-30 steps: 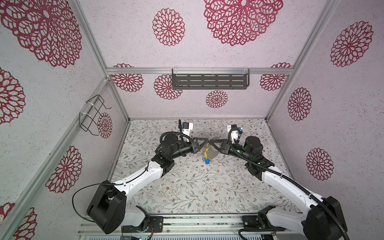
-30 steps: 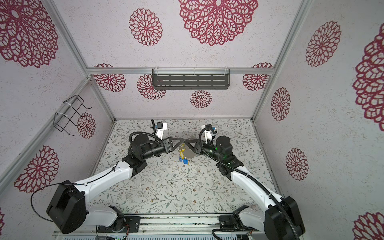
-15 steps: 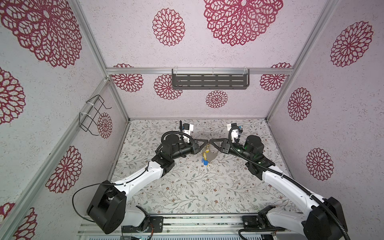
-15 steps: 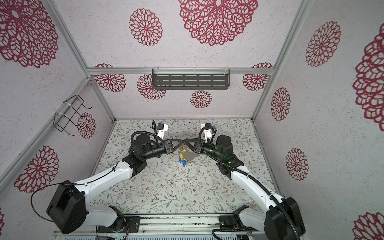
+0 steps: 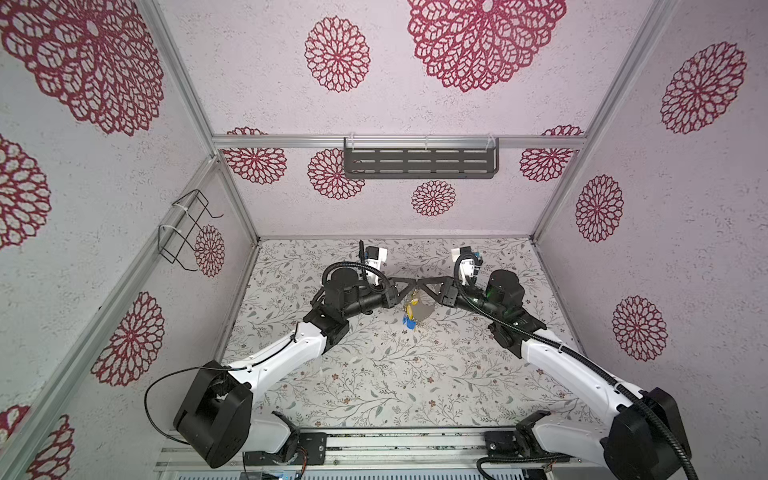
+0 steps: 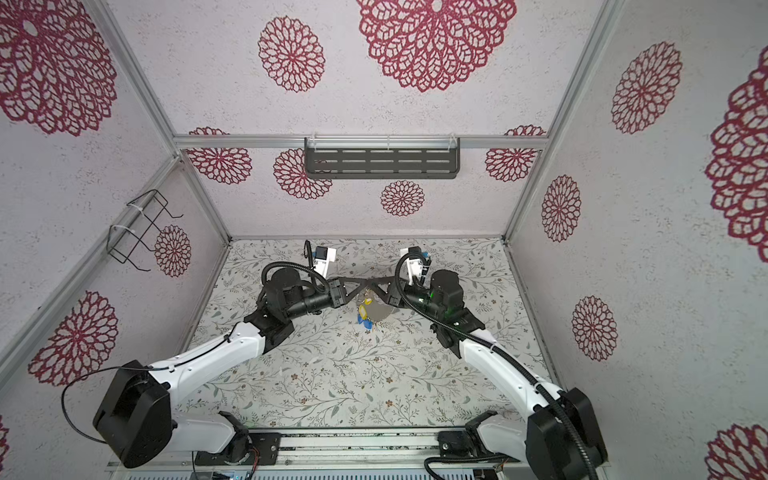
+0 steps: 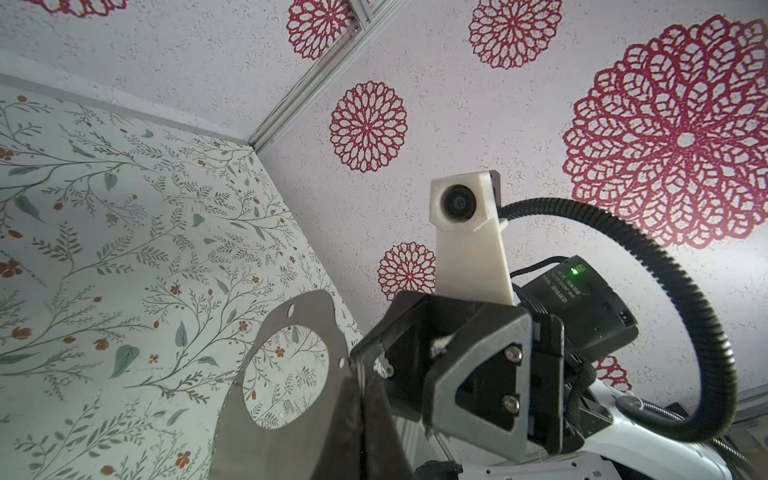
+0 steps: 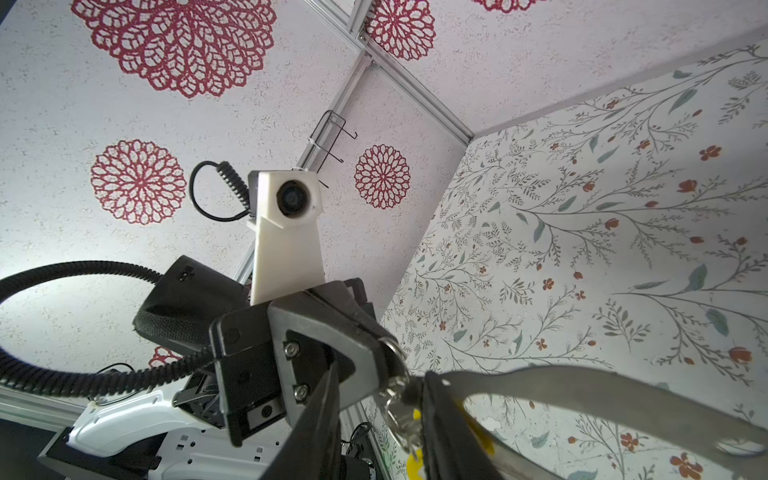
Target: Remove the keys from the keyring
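- Floral paper covers the table, which sits inside a box of pale walls printed with red rosettes. A dark slotted shelf hangs on the back wall.
- Both arms reach to the middle and meet tip to tip above the table. The keyring hangs in the air just under that meeting point.
- The left gripper is clamped tight at the keyring's upper edge, seemingly on or beside one of the small silver rings. The exact spot is hidden. I judge this arm to be the anchor, holding the plate aloft so that what hangs from it dangles free and within reach.
- The right gripper has its jaws parted. The right wrist view shows its fingers on either side of the cluster of rings, pinching nothing. It looks lined up to take one ring or key and work it off while the other arm braces.
- The keyring's flat face is turned roughly toward the left wrist camera, and the table shows through its round opening. In both top views its long axis slopes down from the fingertips toward the right arm's side.
- The keys, yellow above and blue below, hang from the edge nearer the left arm. Their long sides point down at the table.
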{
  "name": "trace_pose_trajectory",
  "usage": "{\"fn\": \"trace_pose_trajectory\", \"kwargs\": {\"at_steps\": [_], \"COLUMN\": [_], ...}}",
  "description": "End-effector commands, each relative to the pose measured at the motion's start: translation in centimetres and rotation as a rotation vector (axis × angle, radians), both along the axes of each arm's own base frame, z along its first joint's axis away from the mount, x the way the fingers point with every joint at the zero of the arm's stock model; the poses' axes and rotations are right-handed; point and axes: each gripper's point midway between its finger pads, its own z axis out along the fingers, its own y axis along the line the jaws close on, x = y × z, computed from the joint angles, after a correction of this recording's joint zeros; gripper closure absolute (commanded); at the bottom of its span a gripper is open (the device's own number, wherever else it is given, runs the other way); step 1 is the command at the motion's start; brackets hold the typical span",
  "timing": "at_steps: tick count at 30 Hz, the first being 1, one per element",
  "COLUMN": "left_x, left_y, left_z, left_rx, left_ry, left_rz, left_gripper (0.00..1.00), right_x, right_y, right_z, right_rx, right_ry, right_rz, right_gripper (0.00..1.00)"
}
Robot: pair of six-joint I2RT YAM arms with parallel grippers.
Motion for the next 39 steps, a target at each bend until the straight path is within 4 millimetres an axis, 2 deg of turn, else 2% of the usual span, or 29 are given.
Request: {"fn": "trace_pose_trajectory", "kwargs": {"at_steps": [1,7,16,23,27,34,39], "left_x": [-0.6,-0.5,-0.5,-0.4,-0.3,-0.3,-0.4], "left_y": [-0.2,-0.6,-0.7,-0.8,-0.8,-0.4,0.3], "left_z": [3.3,3.1,3.0,2.4,1.7,0.2,-1.2], "left_rx": [-0.052,-0.064,-0.069,-0.054,-0.046,-0.01,0.067], "left_ry": [-0.078,-0.068,-0.062,-0.053,-0.041,-0.025,-0.034], "left_rz": [-0.021,-0.035,-0.039,-0.035,-0.035,-0.011,0.017], "left_gripper": [1.0,1.0,1.0,1.0,1.0,1.0,1.0], "right_x": [0.0,-0.3,-0.1,0.4,0.8,1.1,1.2], "right_y": [0.0,1.1,2.0,3.3,3.2,2.7,1.2], "right_z": [1.8,2.6,2.5,0.7,0.5,-0.2,-1.2], "right_rx": [0.045,0.113,0.132,0.066,0.068,0.03,-0.109], "right_ry": [-0.047,-0.045,-0.035,0.006,0.014,0.019,-0.01], "right_rz": [0.005,0.056,0.072,0.072,0.051,0.009,-0.058], "right_gripper": [0.65,0.76,0.82,0.88,1.0,1.0,1.0]}}
